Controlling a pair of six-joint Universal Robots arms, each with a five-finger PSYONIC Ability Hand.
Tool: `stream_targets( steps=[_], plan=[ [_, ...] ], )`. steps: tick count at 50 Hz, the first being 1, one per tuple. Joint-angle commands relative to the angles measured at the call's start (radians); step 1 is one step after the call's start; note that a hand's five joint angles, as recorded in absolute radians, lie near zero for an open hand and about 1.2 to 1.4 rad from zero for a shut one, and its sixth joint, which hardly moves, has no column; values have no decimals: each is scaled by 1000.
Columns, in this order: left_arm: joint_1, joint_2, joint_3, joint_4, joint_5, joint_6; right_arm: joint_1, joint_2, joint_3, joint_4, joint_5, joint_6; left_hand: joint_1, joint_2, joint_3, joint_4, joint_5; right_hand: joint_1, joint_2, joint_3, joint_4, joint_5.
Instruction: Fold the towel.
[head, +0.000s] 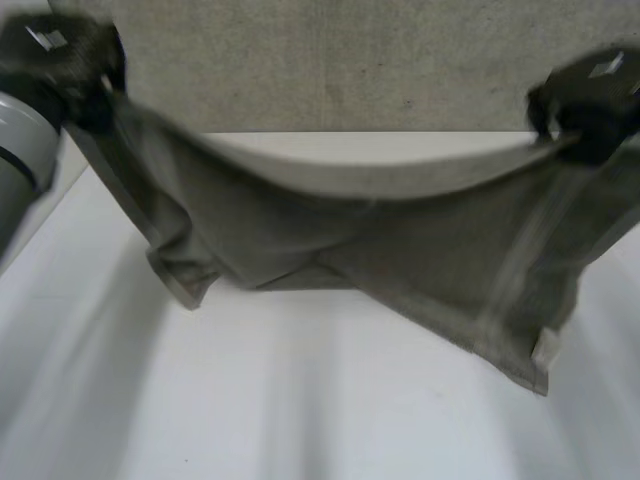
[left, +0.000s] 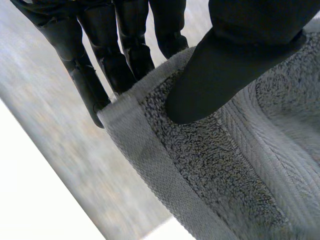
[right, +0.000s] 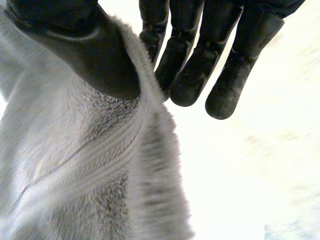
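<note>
Left hand (head: 70, 60) at ten o'clock and right hand (head: 590, 100) at two each pinch a towel (head: 350, 230) corner between thumb and fingers (left: 127, 45). It sags over the desk (head: 300, 400); seemingly every fold is still to make.

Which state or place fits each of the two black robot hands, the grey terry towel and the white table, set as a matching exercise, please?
1 left black hand
2 right black hand
3 grey terry towel
4 white table

A beneath the towel
B pinches the towel's right upper corner
C sags between both hands
D pinches the towel's left upper corner

Pairs: 1-D, 2-B, 3-C, 4-A
</note>
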Motion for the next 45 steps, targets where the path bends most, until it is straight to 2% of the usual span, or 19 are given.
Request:
stream_targets(
  steps=[1, 5, 8, 10, 12, 15, 16, 17, 20, 22, 25, 30, 37, 39, 40, 41, 42, 44, 45],
  plan=[
    [-6, -236, -13, 13, 2, 87, 22, 158, 80, -33, 61, -79, 200, 179, 179, 178, 192, 60, 60, 53, 58, 53],
    [-8, -335, 22, 18, 7, 106, 25, 224, 72, -93, 90, -78, 200, 179, 179, 178, 192, 60, 60, 53, 58, 53],
    [-8, -418, 108, 30, 7, 110, 45, 281, 26, -159, 135, -79, 200, 179, 179, 178, 192, 60, 60, 53, 58, 53],
    [-9, -470, 242, 50, 7, 110, 65, 313, -37, -198, 164, -79, 200, 179, 179, 178, 192, 60, 60, 53, 58, 53],
    [-9, -481, 331, 67, -1, 106, 112, 359, -212, -271, 225, -85, 200, 179, 179, 178, 192, 60, 60, 53, 58, 53],
    [-9, -479, 524, 117, -4, 93, 131, 366, -331, -320, 251, -81, 200, 179, 179, 178, 192, 60, 60, 53, 58, 53],
    [-9, -479, 525, 117, -4, 93, 146, 364, -444, -380, 271, -69, 200, 179, 179, 178, 192, 60, 60, 53, 58, 53],
    [-9, -470, 618, 152, -10, 87, 157, 349, -544, -441, 284, -53, 200, 179, 179, 178, 192, 60, 60, 53, 58, 53],
    [-11, -434, 765, 208, -37, 55, 177, 295, -675, -538, 294, 11, 200, 179, 179, 178, 192, 60, 60, 53, 58, 53],
    [-9, -413, 812, 217, -53, 32, 177, 262, -681, -567, 293, 60, 200, 179, 179, 178, 192, 60, 60, 53, 58, 53],
    [-8, -381, 829, 219, -60, -21, 175, 215, -645, -578, 282, 137, 200, 179, 179, 178, 192, 60, 60, 53, 58, 53],
    [5, -372, 761, 194, -62, -81, 175, 198, -508, -529, 265, 149, 200, 179, 179, 178, 192, 60, 60, 53, 58, 53],
    [26, -370, 494, 171, -44, -89, 177, 200, -264, -471, 259, 105, 200, 179, 179, 178, 192, 60, 60, 53, 58, 53],
    [31, -381, 319, 208, -36, -89, 180, 205, -105, -478, 248, 77, 200, 179, 179, 178, 192, 60, 60, 53, 58, 53],
    [31, -381, 318, 208, -36, -89, 180, 205, -104, -478, 248, 77, 200, 179, 179, 178, 192, 60, 60, 53, 58, 53],
    [31, -390, 224, 260, -25, -88, 180, 211, -21, -484, 239, 65, 200, 179, 179, 178, 192, 60, 60, 53, 58, 53],
    [31, -390, 223, 260, -25, -88, 180, 218, 53, -500, 219, 53, 200, 179, 179, 178, 192, 60, 60, 53, 58, 53],
    [32, -421, 73, 375, -5, -82, 180, 240, 126, -529, 200, 42, 200, 179, 179, 178, 192, 60, 60, 53, 58, 53],
    [32, -421, 73, 375, -5, -81, 180, 264, 191, -568, 180, 36, 200, 179, 179, 178, 192, 60, 60, 53, 58, 53]
  ],
)
